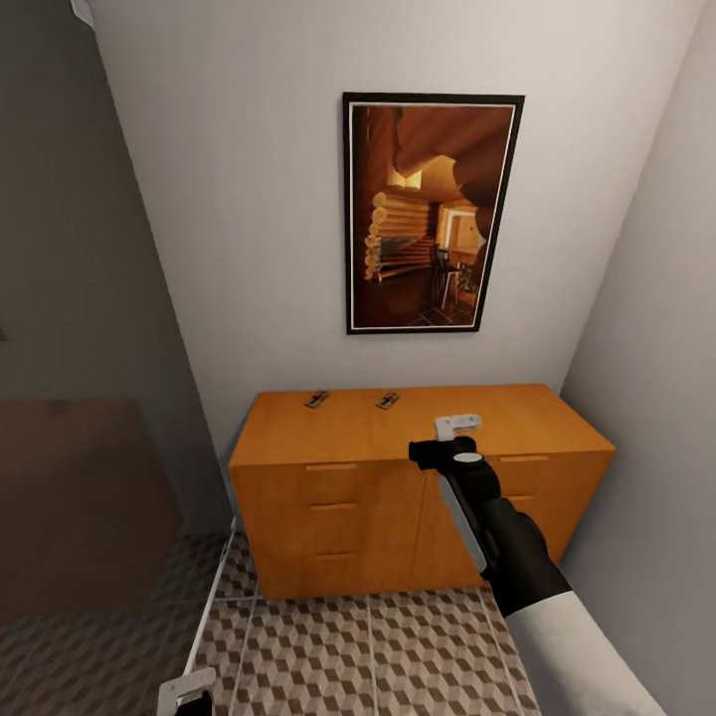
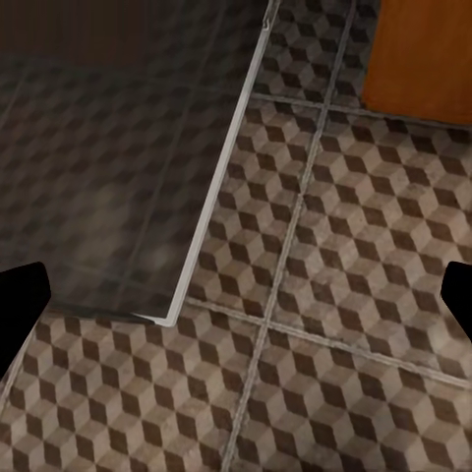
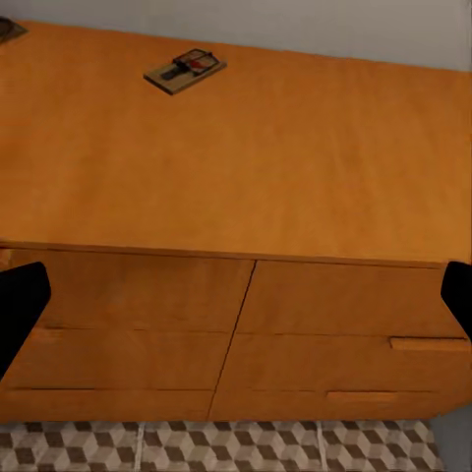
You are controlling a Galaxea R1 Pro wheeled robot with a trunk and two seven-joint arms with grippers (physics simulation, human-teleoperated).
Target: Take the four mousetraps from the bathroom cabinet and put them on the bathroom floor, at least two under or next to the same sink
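Observation:
The orange-brown cabinet (image 1: 418,477) stands against the back wall under a framed picture. Two mousetraps lie on the rear of its top, one (image 1: 316,399) to the left and one (image 1: 387,401) beside it. My right gripper (image 1: 457,428) hovers over the cabinet's front edge, right of both traps, open and empty. In the right wrist view, one mousetrap (image 3: 185,71) shows clearly and another mousetrap (image 3: 8,29) peeks in at the frame's corner. My left gripper (image 2: 236,295) hangs low over the cube-patterned bathroom floor (image 2: 324,295), open with nothing in it.
A framed picture (image 1: 433,214) hangs above the cabinet. A pale strip (image 2: 211,206) edges a dark, glassy panel (image 2: 98,167) on the left. Walls close in at both sides of the cabinet. Slim drawer handles (image 3: 428,343) face me.

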